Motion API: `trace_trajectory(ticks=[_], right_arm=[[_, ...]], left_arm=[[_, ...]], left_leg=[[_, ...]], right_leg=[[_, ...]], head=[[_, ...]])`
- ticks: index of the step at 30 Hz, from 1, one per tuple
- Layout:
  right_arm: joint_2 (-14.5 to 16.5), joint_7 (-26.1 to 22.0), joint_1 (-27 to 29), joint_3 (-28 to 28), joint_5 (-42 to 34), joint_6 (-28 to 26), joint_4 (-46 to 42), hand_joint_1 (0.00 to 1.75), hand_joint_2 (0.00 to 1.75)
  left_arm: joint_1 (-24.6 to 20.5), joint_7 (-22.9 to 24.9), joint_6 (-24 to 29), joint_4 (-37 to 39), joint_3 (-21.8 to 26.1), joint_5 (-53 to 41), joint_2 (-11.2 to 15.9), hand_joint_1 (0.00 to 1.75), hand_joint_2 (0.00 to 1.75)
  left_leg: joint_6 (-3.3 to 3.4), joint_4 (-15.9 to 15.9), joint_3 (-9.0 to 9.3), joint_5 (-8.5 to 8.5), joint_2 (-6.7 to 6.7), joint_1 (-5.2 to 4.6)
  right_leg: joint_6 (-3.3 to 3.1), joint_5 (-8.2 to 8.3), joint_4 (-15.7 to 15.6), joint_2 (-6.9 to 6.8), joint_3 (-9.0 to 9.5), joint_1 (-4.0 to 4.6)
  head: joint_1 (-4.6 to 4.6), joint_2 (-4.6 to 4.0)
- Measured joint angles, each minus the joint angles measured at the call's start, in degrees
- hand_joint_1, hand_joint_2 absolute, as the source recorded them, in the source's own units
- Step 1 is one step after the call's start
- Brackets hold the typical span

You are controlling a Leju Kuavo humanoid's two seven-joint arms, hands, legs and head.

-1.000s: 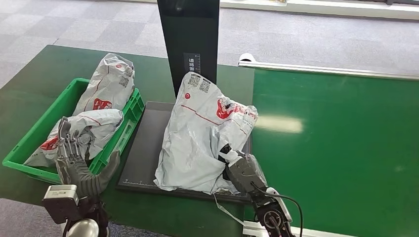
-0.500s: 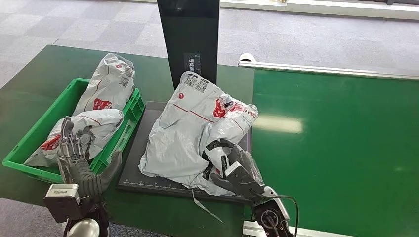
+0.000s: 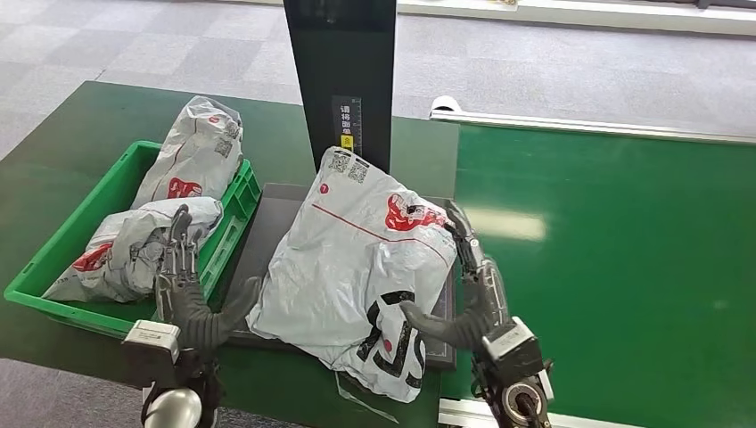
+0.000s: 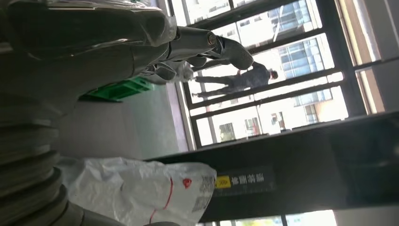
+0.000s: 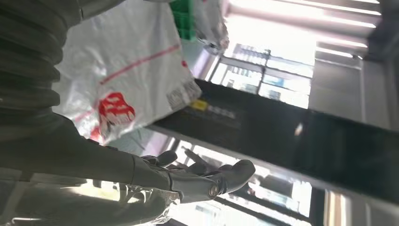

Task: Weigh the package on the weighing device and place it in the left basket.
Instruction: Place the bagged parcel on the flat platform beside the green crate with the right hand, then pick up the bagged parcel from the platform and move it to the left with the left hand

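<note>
A grey-white mailer package (image 3: 357,263) with red print lies on the black scale platform (image 3: 272,223), and its near end hangs over the front edge. The right hand (image 3: 465,290) stands at the package's right side with fingers straight and spread, the thumb above the bag's right part, gripping nothing. The left hand (image 3: 189,290) is raised by the platform's left edge, fingers apart, thumb pointing at the package. The package (image 4: 141,188) lies past the left hand (image 4: 141,42) in the left wrist view. In the right wrist view the package (image 5: 127,70) lies beside the spread right hand (image 5: 188,179).
The green basket (image 3: 67,236) stands left of the scale and holds two similar mailers (image 3: 192,156). The scale's black pillar (image 3: 343,71) rises behind the platform. A green belt (image 3: 606,250) with a metal rail runs on the right.
The right hand let go of the package's near corner, opened, and rose along its right side. The package settled flatter and nearer. The left hand moved right toward the scale.
</note>
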Motion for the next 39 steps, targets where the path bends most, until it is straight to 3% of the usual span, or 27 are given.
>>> trace_trajectory(ticks=[6, 12, 15, 21, 29, 33, 39], right_arm=[[-0.20, -3.78, 2.99, -6.97, -8.16, -6.38, -9.05, 0.00, 1.75], [-0.26, -5.92, 6.42, -14.60, -11.52, -8.83, -14.36, 0.00, 1.75], [-0.21, -6.39, 7.46, -15.88, -11.49, -8.83, -15.60, 0.00, 1.75], [0.04, -6.70, 7.89, -16.23, -9.74, -8.63, -16.29, 0.00, 1.75], [0.56, -5.95, 6.10, -16.23, -9.32, -8.48, -15.76, 0.00, 1.75], [0.63, -5.82, 5.70, -16.23, -9.26, -8.46, -15.40, 0.00, 1.75], [0.68, -5.39, 5.12, -16.20, -9.36, -8.53, -14.62, 0.00, 1.75]], left_arm=[[-2.43, 3.44, -3.43, 5.17, -3.91, -4.07, -0.08, 0.00, 1.75], [-8.21, 15.17, -5.96, 16.60, -8.81, -20.51, -0.62, 0.00, 1.75], [-11.92, 18.62, -5.12, 24.23, -10.61, -27.30, -1.45, 0.00, 1.75], [-17.57, 20.48, -3.36, 37.22, -12.69, -33.55, -3.33, 0.00, 1.75], [-23.51, 21.52, -3.88, 48.72, -13.82, -34.99, -5.51, 0.03, 1.75], [-24.80, 21.41, -4.00, 51.22, -13.88, -34.93, -5.90, 1.75, 1.75], [-25.67, 18.00, -4.18, 53.23, -13.35, -31.21, -6.11, 1.75, 1.75]], left_leg=[[0.00, 0.01, 0.01, 0.00, -0.05, -0.02], [0.01, 0.01, 0.01, 0.00, -0.04, -0.03], [0.01, 0.01, 0.02, 0.00, -0.02, -0.02], [0.01, 0.01, 0.01, 0.00, -0.02, -0.02], [0.01, 0.01, 0.12, 0.00, -0.08, -0.03], [0.01, 0.00, 0.25, 0.00, -0.10, -0.03], [0.02, 0.00, 0.36, 0.01, -0.13, -0.03]], right_leg=[[0.00, 0.00, -0.02, -0.01, 0.00, -0.03], [0.01, 0.02, -0.02, -0.01, 0.01, -0.03], [0.00, 0.03, -0.01, 0.00, 0.02, -0.03], [-0.01, 0.03, 0.01, 0.00, 0.02, -0.02], [0.00, 0.02, 0.00, -0.05, 0.22, -0.04], [0.01, 0.02, 0.00, -0.08, 0.36, -0.04], [0.01, 0.02, 0.00, -0.13, 0.53, -0.04]], head=[[0.00, 0.00], [0.00, 0.00], [-0.01, 0.01], [-0.01, 0.00], [-0.01, 0.00], [-0.01, 0.00], [-0.01, 0.00]])
